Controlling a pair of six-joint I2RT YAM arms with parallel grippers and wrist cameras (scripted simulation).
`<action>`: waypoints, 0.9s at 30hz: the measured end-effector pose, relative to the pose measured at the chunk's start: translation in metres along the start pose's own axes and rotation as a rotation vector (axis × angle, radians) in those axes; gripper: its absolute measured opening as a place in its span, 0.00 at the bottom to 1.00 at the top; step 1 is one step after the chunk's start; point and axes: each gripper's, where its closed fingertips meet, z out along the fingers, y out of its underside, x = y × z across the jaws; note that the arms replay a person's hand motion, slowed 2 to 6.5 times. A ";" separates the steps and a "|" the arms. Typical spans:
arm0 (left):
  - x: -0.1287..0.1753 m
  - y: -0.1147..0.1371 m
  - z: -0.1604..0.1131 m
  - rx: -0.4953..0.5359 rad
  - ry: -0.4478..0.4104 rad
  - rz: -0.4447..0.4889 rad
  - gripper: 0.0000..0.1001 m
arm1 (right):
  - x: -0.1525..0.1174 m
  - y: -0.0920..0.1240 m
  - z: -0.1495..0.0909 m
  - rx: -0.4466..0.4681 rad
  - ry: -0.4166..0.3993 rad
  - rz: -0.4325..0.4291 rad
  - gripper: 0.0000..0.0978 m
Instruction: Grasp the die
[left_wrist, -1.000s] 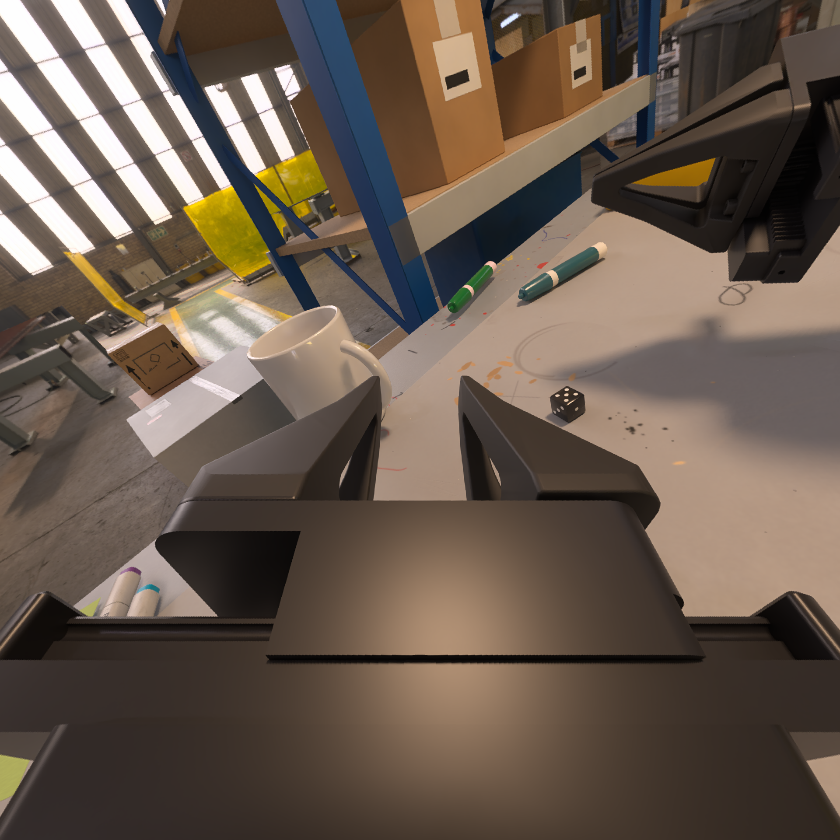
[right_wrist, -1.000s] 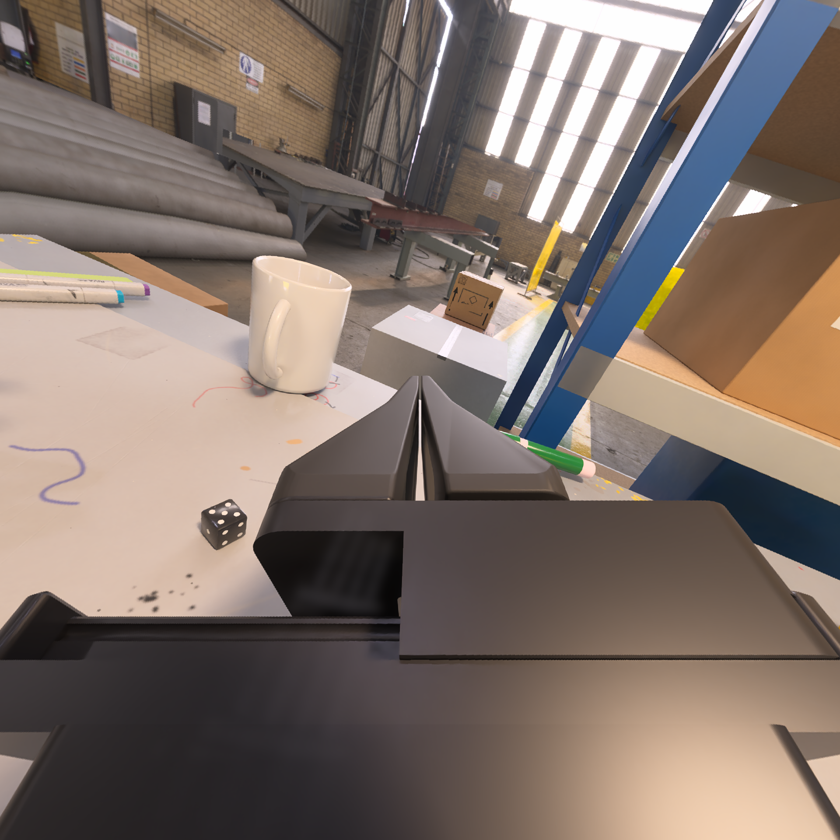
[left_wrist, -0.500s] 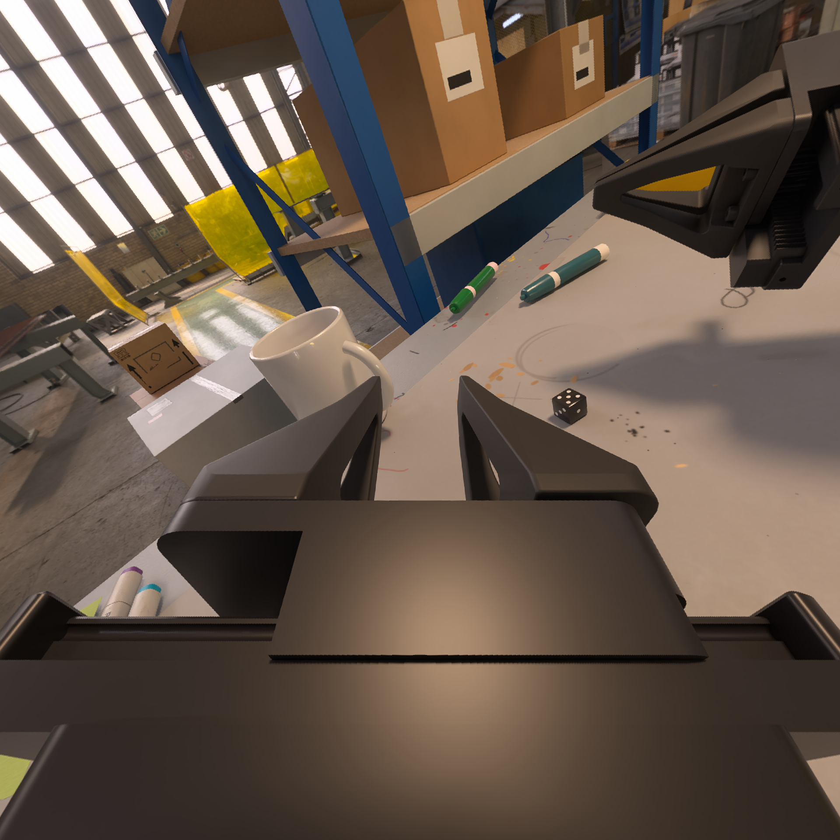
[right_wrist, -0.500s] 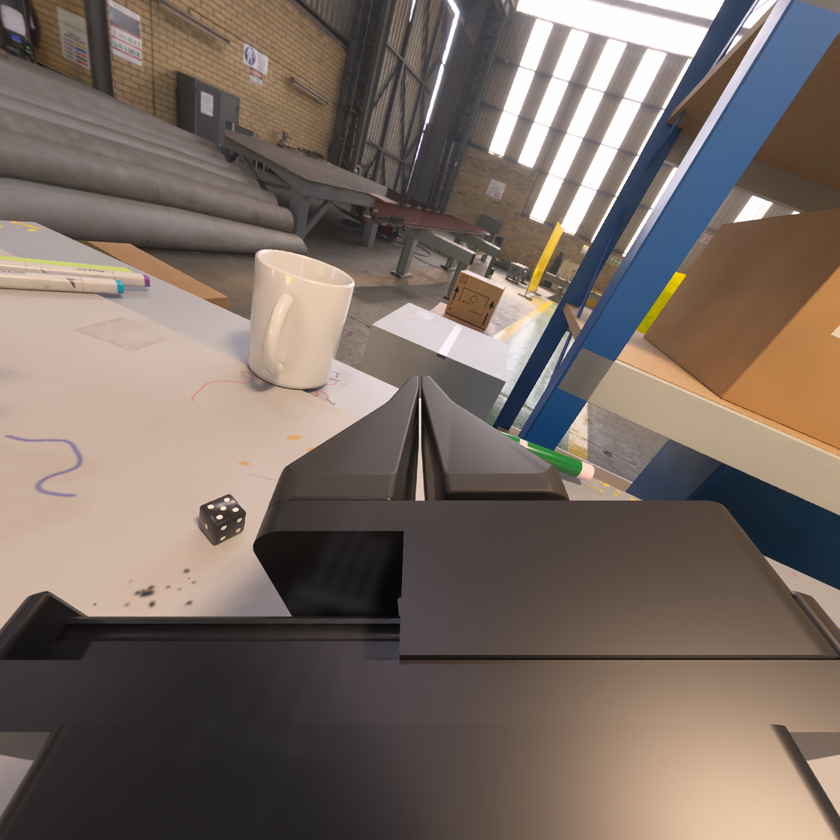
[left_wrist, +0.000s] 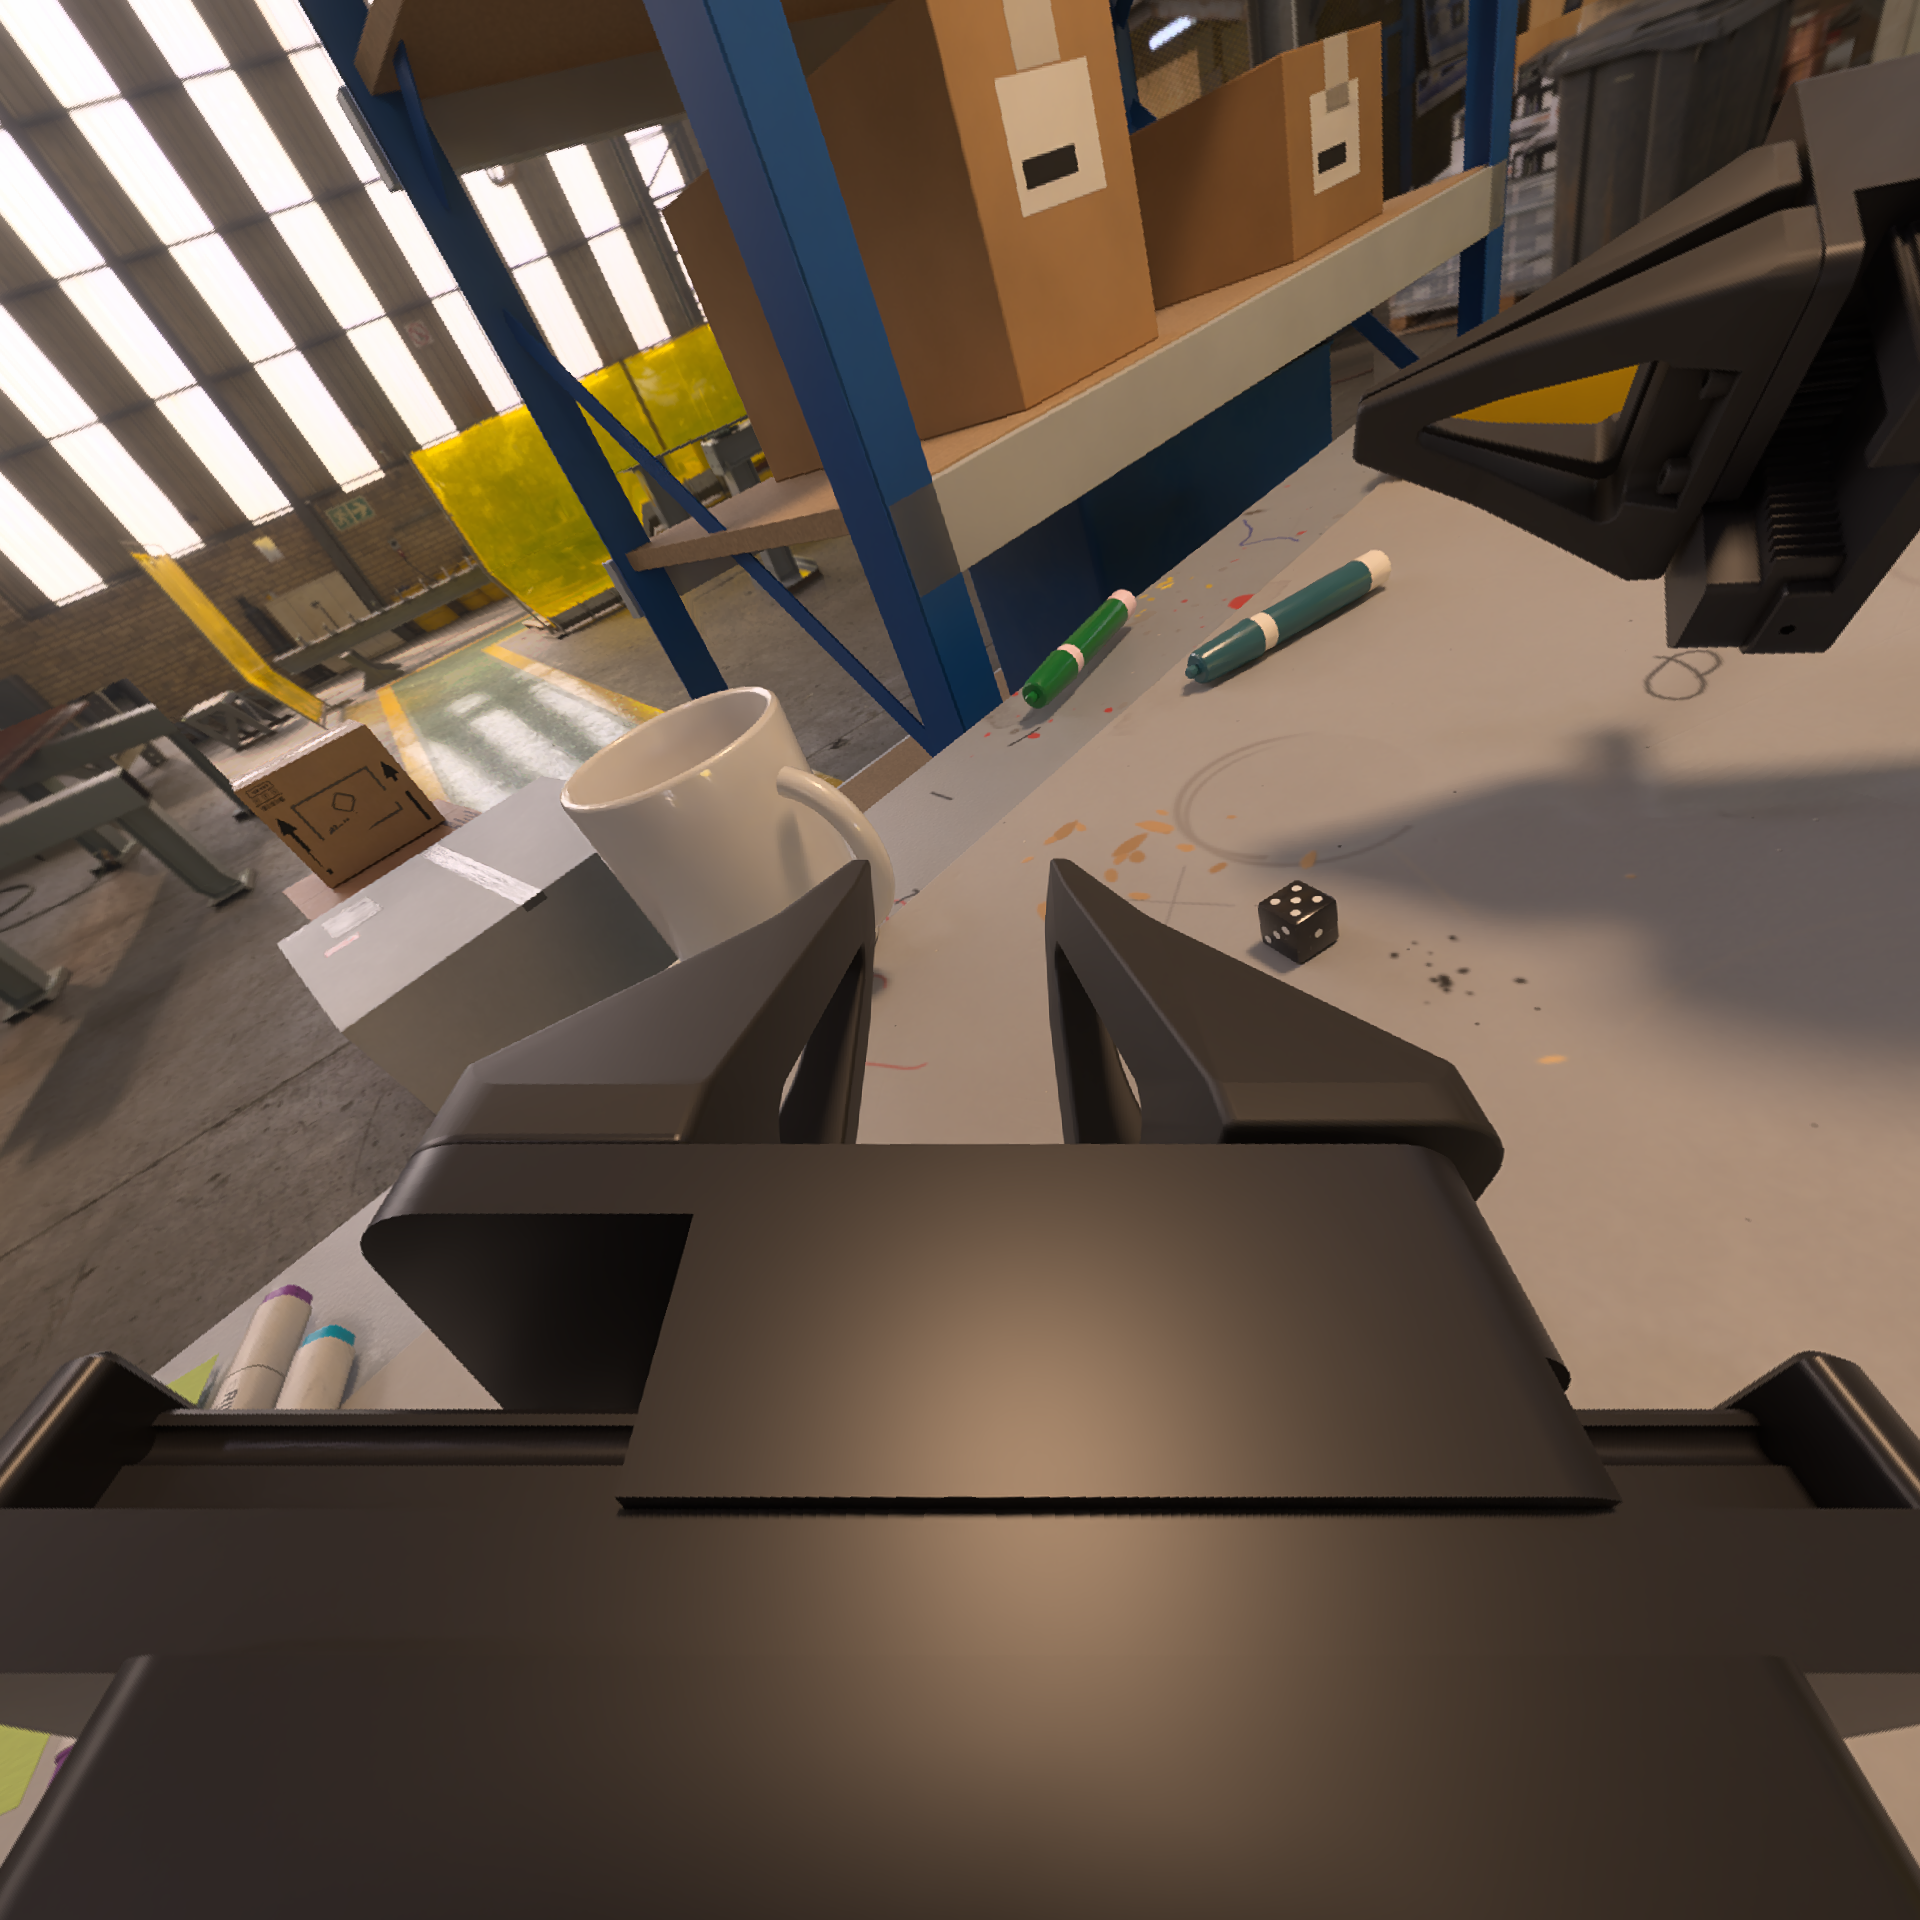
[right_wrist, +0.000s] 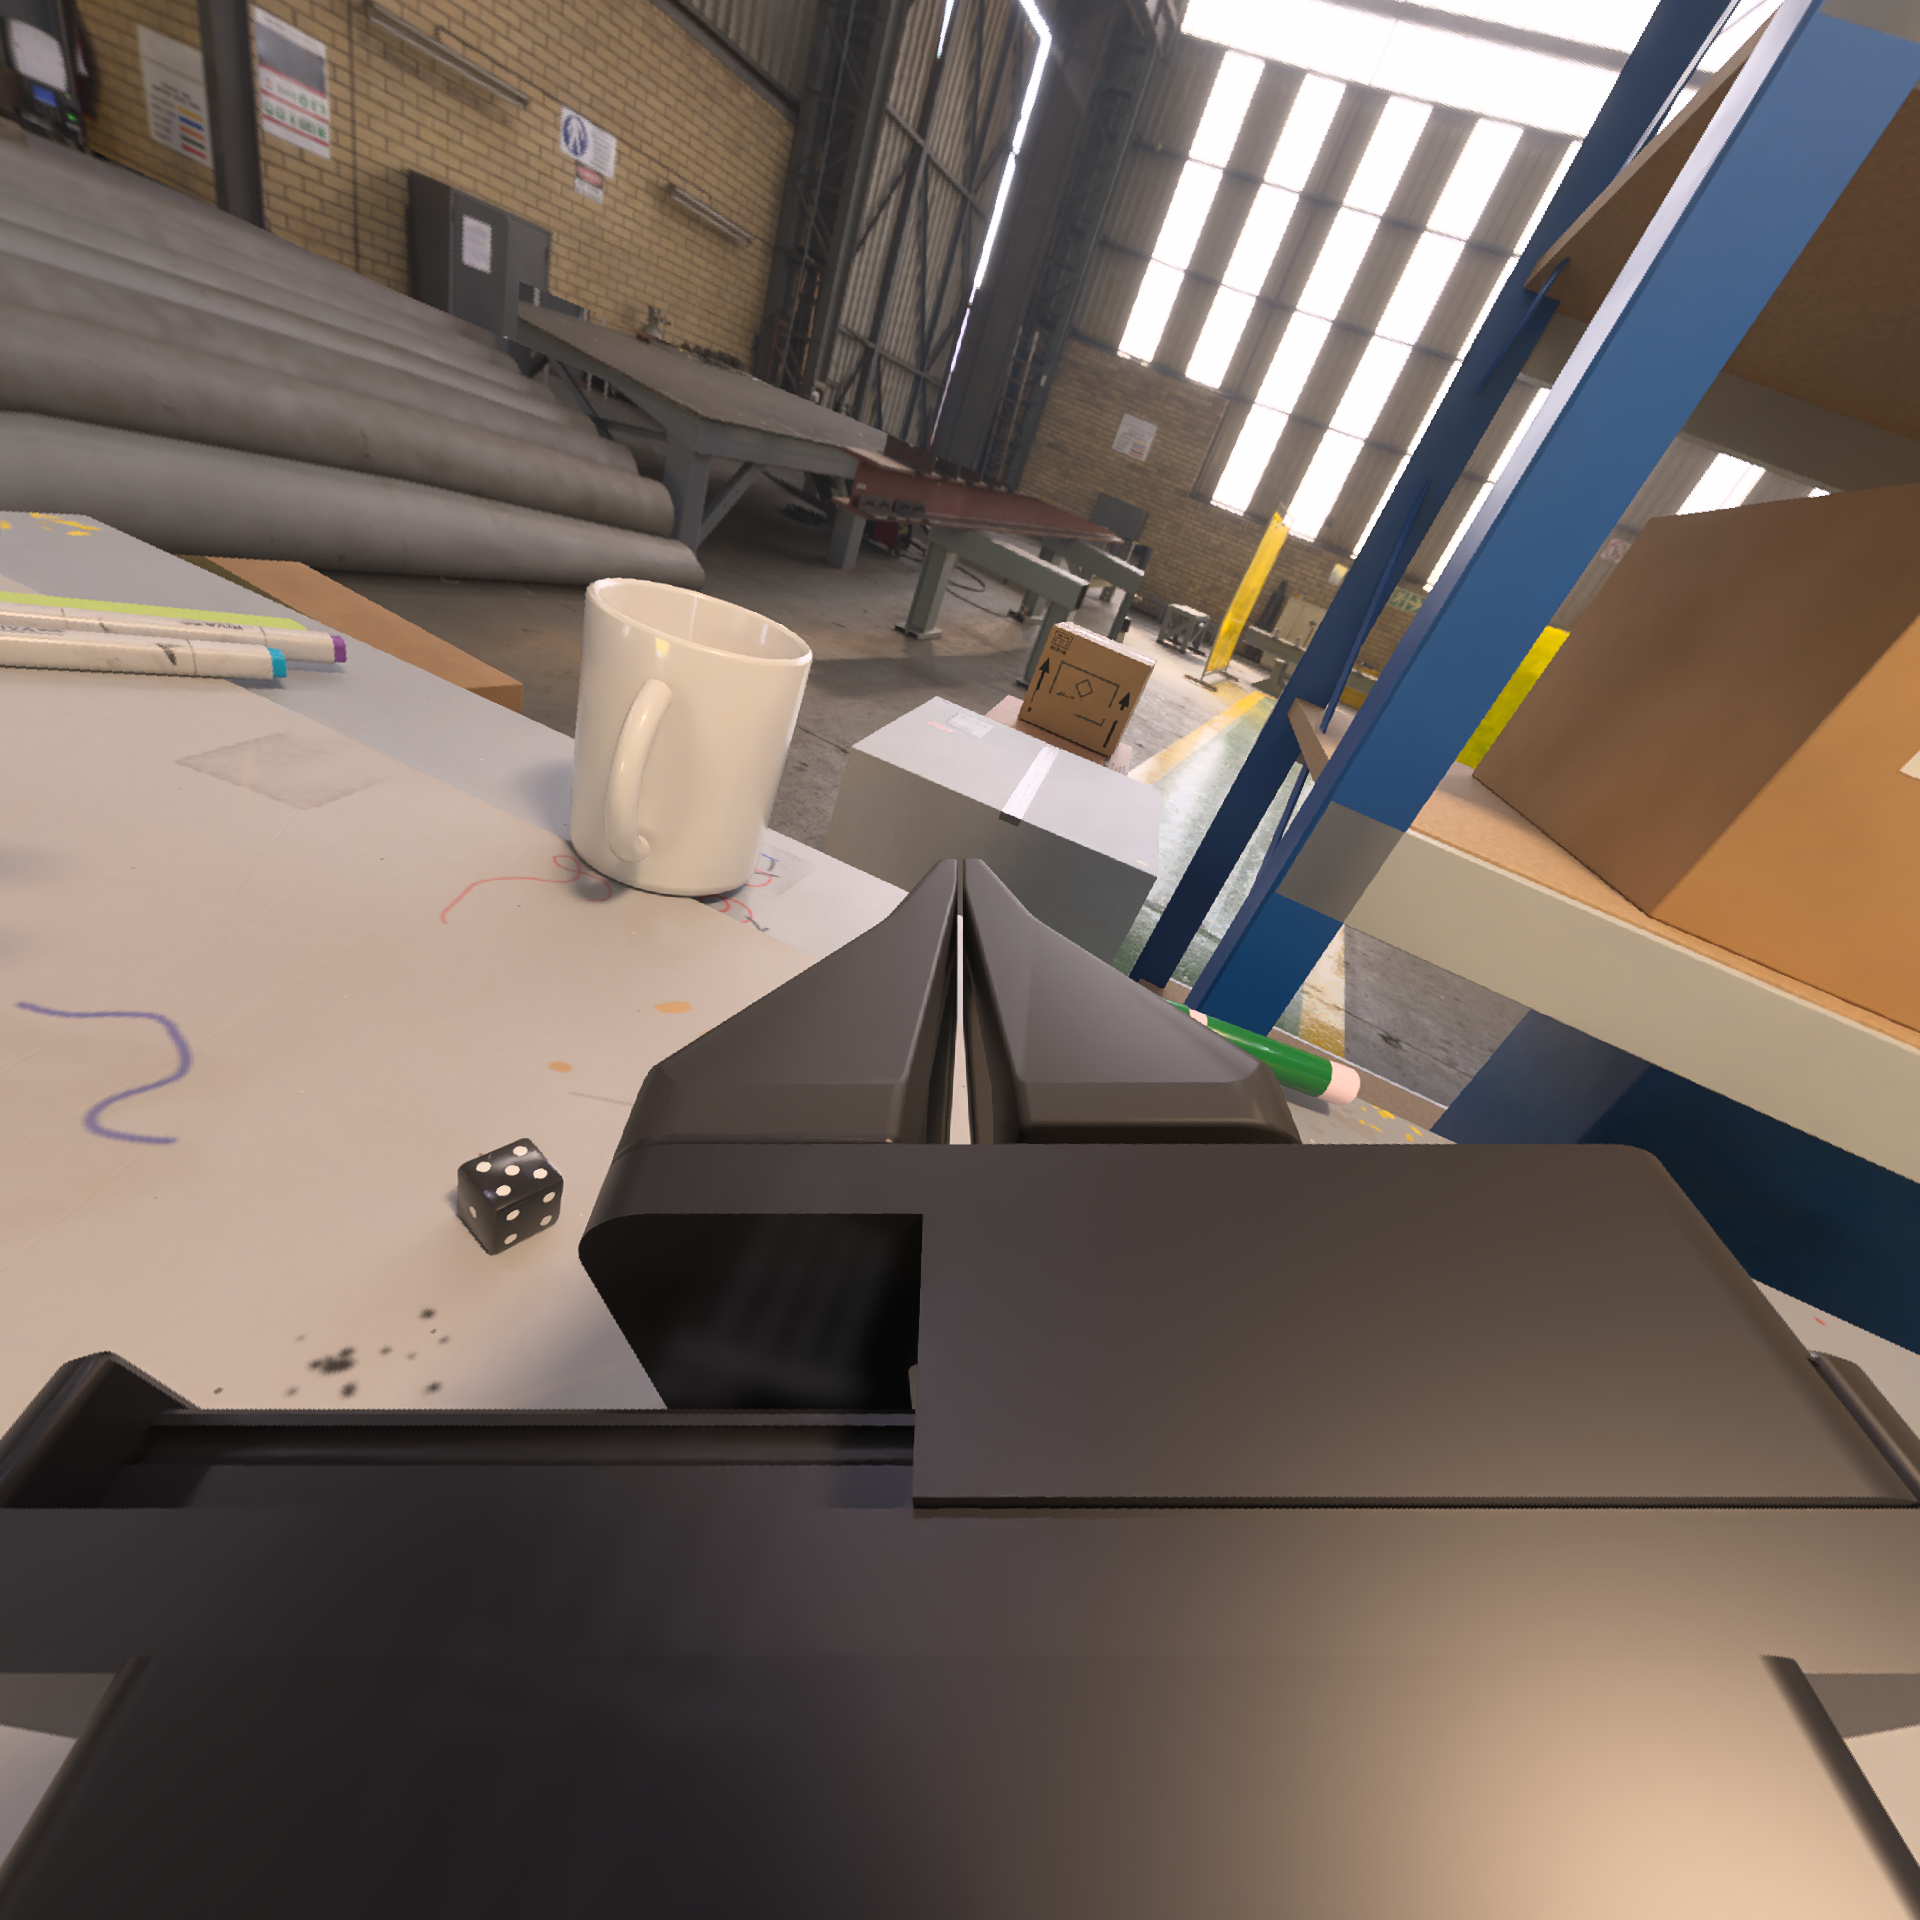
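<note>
Black die (left_wrist: 1297, 921) on tabletop (left_wrist: 1558, 1143), right of centre frame, just beyond left gripper (left_wrist: 958, 883); jaws parted, empty. Right gripper (right_wrist: 959, 873) jaws pressed together, empty. Likely light, rigid, slick; best pinched across opposite flat faces, not corners.

Green marker (right_wrist: 1273, 1055) mostly behind right gripper (right_wrist: 960, 883) (tip visible).
</note>
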 end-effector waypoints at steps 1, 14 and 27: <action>0.000 0.000 0.000 -0.002 0.001 0.000 0.28 | 0.000 0.000 0.000 -0.001 0.001 0.001 0.01; 0.001 0.001 0.000 -0.011 0.005 0.002 0.28 | 0.001 -0.001 0.000 0.004 0.006 0.009 0.01; 0.002 0.003 0.000 -0.017 0.009 -0.004 0.28 | 0.000 0.001 0.000 -0.005 0.002 0.005 0.01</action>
